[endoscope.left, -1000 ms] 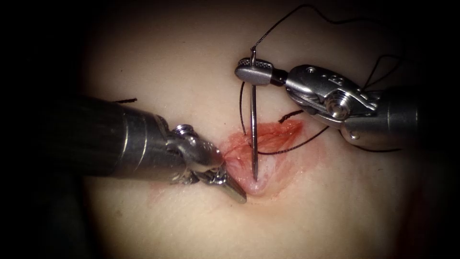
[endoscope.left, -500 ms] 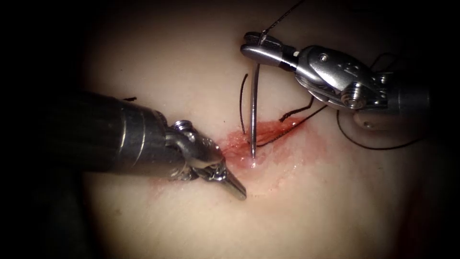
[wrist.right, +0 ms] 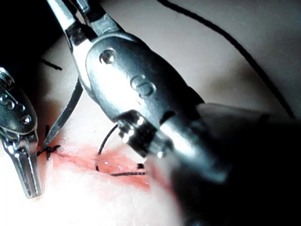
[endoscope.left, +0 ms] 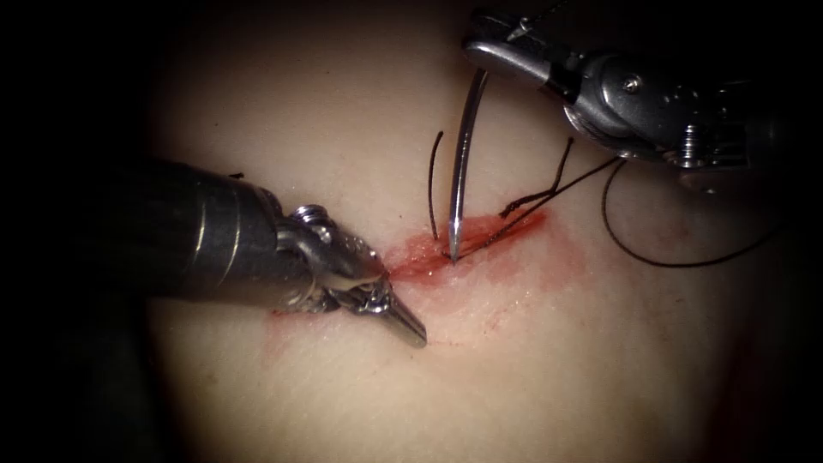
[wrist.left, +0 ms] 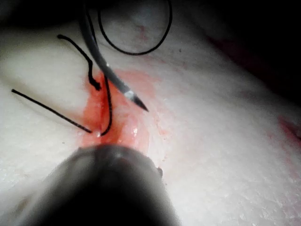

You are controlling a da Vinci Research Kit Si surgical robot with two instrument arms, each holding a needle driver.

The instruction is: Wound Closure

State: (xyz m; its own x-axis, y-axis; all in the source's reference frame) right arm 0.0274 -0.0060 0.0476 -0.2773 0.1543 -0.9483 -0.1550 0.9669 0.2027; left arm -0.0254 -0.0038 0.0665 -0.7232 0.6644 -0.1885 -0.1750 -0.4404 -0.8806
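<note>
Above the cut [endoscope.left: 467,249], my right gripper [endoscope.left: 497,47], clamped on the needle's [endoscope.left: 460,176] thread end, holds it wholly out of the skin; my left gripper [endoscope.left: 403,321] rests closed, empty.

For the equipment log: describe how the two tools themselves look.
The left arm's tool has a dark, glossy cylindrical shaft, a silver wrist with a round pin, and short tapered metal jaws. The right arm's tool is silver-grey metal, with a rounded wrist housing bearing engraved markings and a screw head, a ribbed pulley, and slim jaws.
</note>
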